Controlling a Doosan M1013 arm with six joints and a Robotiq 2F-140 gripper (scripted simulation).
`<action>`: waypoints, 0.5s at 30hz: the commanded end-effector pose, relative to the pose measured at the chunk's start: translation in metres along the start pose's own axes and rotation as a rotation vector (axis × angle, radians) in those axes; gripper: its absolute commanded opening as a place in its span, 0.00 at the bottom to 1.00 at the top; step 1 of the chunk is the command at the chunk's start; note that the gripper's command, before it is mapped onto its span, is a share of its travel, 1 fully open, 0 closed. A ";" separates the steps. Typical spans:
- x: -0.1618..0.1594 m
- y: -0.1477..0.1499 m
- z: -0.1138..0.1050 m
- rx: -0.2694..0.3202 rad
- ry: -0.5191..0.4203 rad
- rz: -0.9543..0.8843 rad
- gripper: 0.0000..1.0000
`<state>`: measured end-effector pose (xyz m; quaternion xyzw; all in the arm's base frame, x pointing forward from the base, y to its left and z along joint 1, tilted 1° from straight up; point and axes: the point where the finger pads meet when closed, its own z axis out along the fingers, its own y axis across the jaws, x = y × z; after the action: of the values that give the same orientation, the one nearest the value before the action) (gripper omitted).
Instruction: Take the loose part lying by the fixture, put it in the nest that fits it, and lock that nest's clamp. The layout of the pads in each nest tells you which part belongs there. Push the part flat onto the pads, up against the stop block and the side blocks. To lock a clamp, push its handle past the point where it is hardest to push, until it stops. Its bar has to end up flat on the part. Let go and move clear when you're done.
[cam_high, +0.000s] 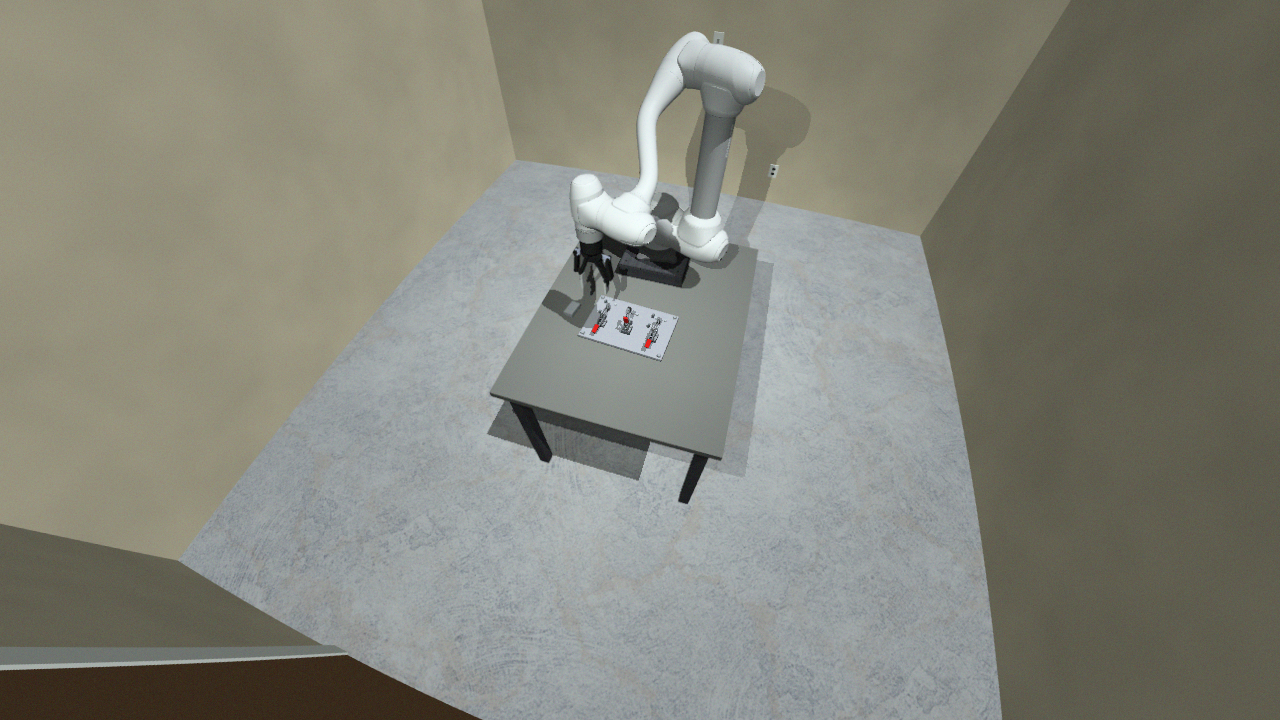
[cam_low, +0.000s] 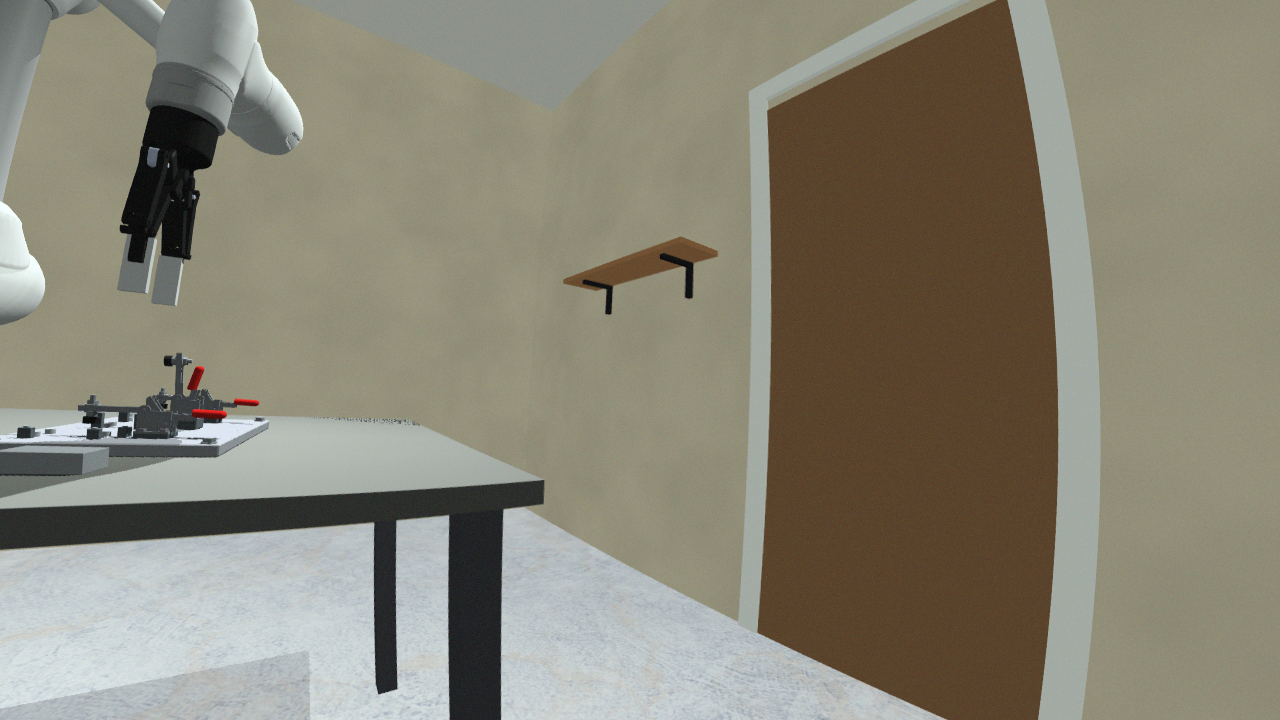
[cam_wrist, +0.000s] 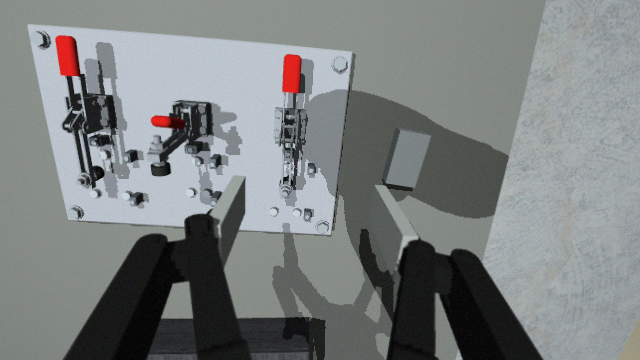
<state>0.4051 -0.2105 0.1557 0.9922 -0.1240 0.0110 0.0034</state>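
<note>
A white fixture plate lies on the grey table and carries three clamps with red handles. The left clamp and the right clamp lie flat on the plate with their handles pointing away. The middle clamp has its bar raised and its red handle tilted. The loose part, a grey block, lies on the table to the right of the plate, in my shadow. My gripper is open and empty, high above the table between the plate's right edge and the block. It also shows in the side view.
The table's right edge runs close beyond the block, with floor below. The arm's dark base block sits at the table's back. The plate shows small in the overhead view.
</note>
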 end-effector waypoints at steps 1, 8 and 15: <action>-0.003 0.025 0.000 0.003 0.001 -0.001 0.62; -0.008 0.069 0.000 0.003 0.001 -0.001 0.62; -0.013 0.107 0.000 0.003 0.001 -0.001 0.62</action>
<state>0.3705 -0.2978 0.1556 0.9923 -0.1236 0.0112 0.0028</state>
